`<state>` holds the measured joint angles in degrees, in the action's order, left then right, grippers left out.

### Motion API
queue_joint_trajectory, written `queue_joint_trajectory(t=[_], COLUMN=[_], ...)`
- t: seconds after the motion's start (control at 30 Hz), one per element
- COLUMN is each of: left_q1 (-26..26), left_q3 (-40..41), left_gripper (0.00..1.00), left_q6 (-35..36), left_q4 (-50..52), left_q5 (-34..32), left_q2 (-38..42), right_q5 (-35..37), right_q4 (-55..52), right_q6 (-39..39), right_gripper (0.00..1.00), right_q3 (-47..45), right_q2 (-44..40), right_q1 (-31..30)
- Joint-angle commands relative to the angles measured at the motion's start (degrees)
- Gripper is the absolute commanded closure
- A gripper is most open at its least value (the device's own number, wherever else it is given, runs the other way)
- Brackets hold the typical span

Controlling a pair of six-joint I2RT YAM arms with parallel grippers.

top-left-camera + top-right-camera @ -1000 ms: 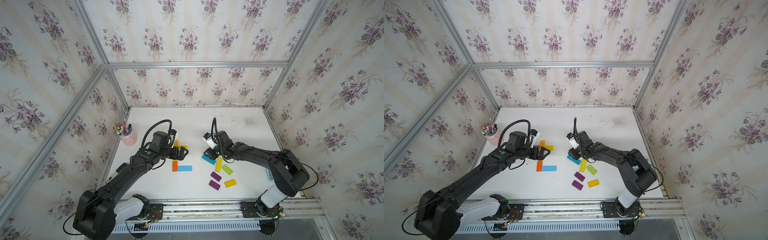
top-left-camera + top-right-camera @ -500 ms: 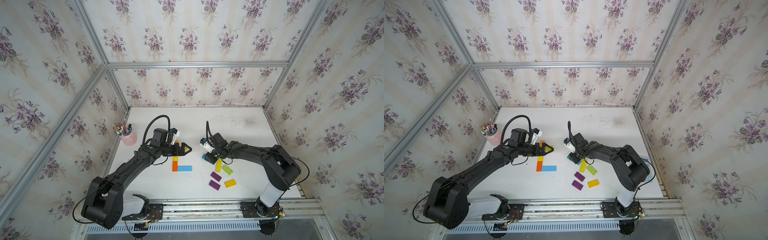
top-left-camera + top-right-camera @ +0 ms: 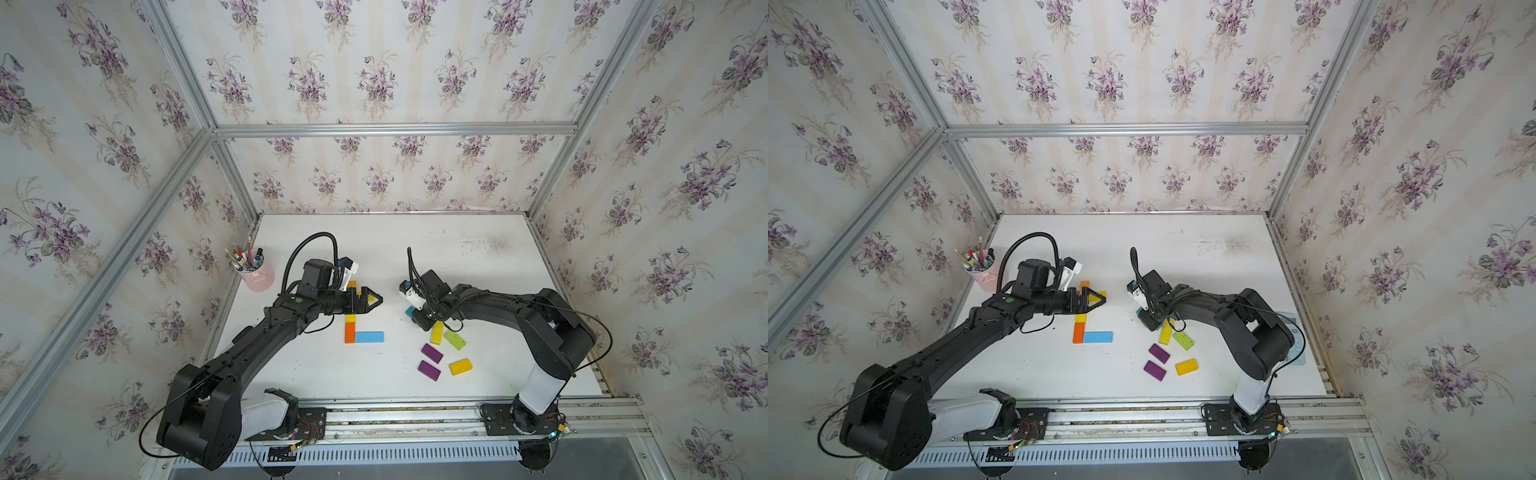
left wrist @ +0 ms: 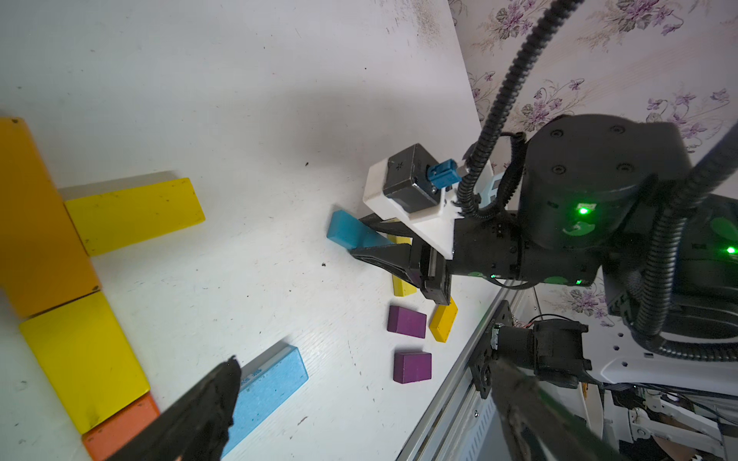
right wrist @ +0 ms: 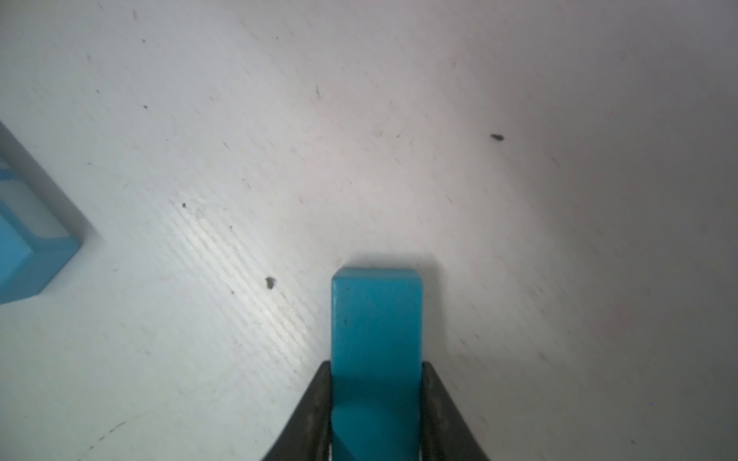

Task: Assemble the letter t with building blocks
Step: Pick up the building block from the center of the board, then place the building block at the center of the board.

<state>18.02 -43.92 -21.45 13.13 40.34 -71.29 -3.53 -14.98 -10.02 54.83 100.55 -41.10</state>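
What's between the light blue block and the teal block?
Only bare table, seen in both top views; the right pincer grips the teal block.

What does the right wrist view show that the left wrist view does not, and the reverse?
Only the right wrist view: both fingers pressed against the sides of the teal block. Only the left wrist view: the started letter t, two purple blocks, the right arm. Both: the teal block in the right gripper, the white table.

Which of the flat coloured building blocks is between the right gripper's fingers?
The teal rectangular block, pinched between the right gripper's fingers; every other block lies ungripped.
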Motion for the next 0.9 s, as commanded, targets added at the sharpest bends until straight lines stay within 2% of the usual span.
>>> queue_joint_trajectory(t=[0.0, 0.1, 0.3, 0.37, 0.53, 0.73, 0.87], left_q1=[0.0, 0.0, -0.4, -0.3, -0.4, -0.5, -0.4], left_q3=[0.1, 0.6, 3.8, 3.4, 3.4, 4.1, 4.6], left_gripper=[0.00, 0.00, 0.00, 0.00, 0.00, 0.00, 0.00], left_q6=[0.3, 0.3, 0.3, 0.3, 0.4, 2.5, 3.0], left_q4=[-2.1, -3.8, -10.2, -10.5, -10.7, -8.5, -8.8], left_q5=[0.0, 0.5, -0.7, -0.6, -0.7, -4.0, -5.5], left_q2=[0.1, 0.4, 1.6, 1.1, 0.7, 2.2, 1.6], right_q5=[2.0, 3.1, 3.0, 6.3, 12.8, 10.7, 9.3], right_q4=[-2.1, -1.5, -0.9, -3.8, -7.4, -5.9, -7.0], right_q6=[1.0, 6.4, 23.8, 27.2, 33.4, 38.7, 40.2], right_gripper=[0.73, 0.79, 0.79, 0.80, 0.80, 0.81, 0.81], right_q3=[-0.4, 0.6, 7.1, 11.4, 17.9, 17.6, 18.5], right_q2=[0.0, 0.6, 2.5, 5.1, 10.3, 10.7, 11.2], right_q1=[-0.1, -0.1, 0.5, 0.5, 2.5, 6.7, 7.4])
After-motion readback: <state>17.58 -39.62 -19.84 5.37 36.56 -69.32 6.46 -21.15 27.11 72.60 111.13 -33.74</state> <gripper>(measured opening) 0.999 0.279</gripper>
